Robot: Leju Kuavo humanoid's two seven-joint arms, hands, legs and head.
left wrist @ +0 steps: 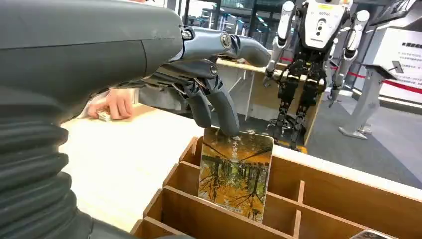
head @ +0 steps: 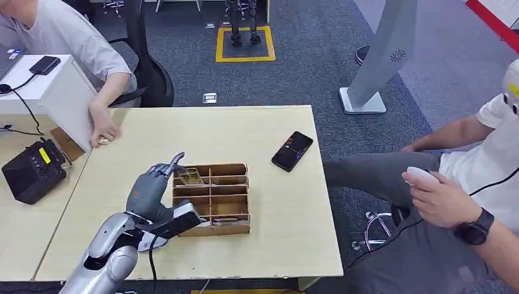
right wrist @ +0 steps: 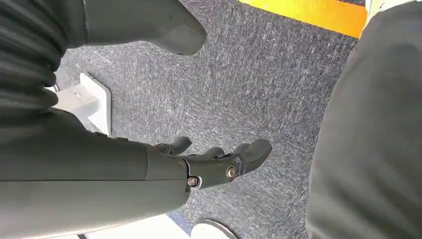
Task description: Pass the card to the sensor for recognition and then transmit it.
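card (left wrist: 235, 174) upright in left-column slot, second from far side, of wooden organizer (head: 229, 211) on bench (head: 275, 208), long axis vertical, top edge directly under left hand (left wrist: 209, 74) fingers (left wrist: 226, 109). fingertips touching that edge, thumb apart below, not yet clamped. right hand (right wrist: 209, 164) hanging over carpet, loosely apart, holding nothing; left much nearer.

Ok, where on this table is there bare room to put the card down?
Bare tabletop lies right of the wooden divider box, below the phone. Also between box and far edge. Crowded: the left hand at the box's near-left, and a person's hand at the far-left corner.
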